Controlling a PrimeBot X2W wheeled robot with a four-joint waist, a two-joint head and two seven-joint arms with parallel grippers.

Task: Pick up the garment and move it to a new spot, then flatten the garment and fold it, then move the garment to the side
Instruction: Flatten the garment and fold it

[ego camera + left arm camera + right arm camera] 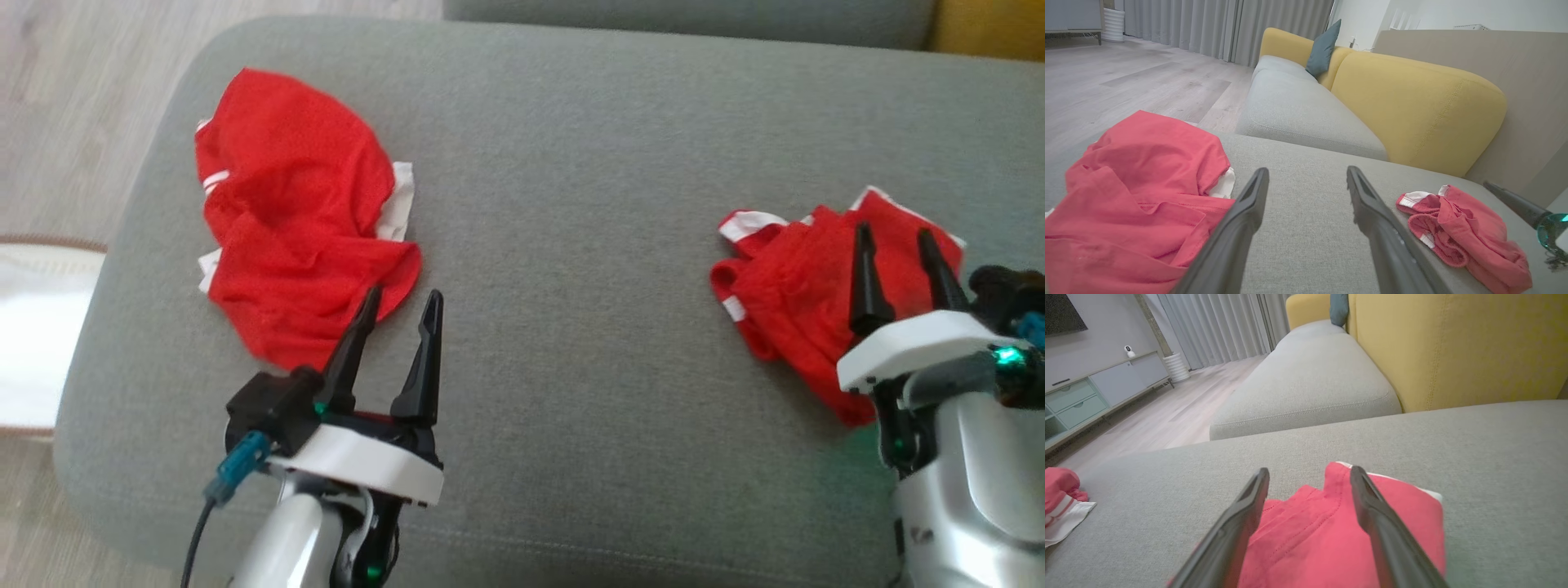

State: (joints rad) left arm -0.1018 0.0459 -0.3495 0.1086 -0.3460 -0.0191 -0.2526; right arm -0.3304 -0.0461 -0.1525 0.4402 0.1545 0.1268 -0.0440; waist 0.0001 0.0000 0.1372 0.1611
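Editor: Pose first. How do the arms stand?

Photographer: Both reach in from the lower edge of the head view. The left claw [406, 292] is spread wide and grips nothing. Its two long dark fingers point up and lean slightly right, and one tip overlaps the near hem of the large crumpled red mesh garment with white trim [294, 212].

Editor: And the right?

Photographer: The right claw [892, 230] is spread just as wide, fingers nearly straight up the view, poised over the smaller bunched red garment with white edging [784, 286]. Whether they touch it, I cannot tell.

Editor: Where do the garments lie?

Photographer: Well apart on the grey upholstered sofa cushion [571, 163], one toward its left end, one toward its right.
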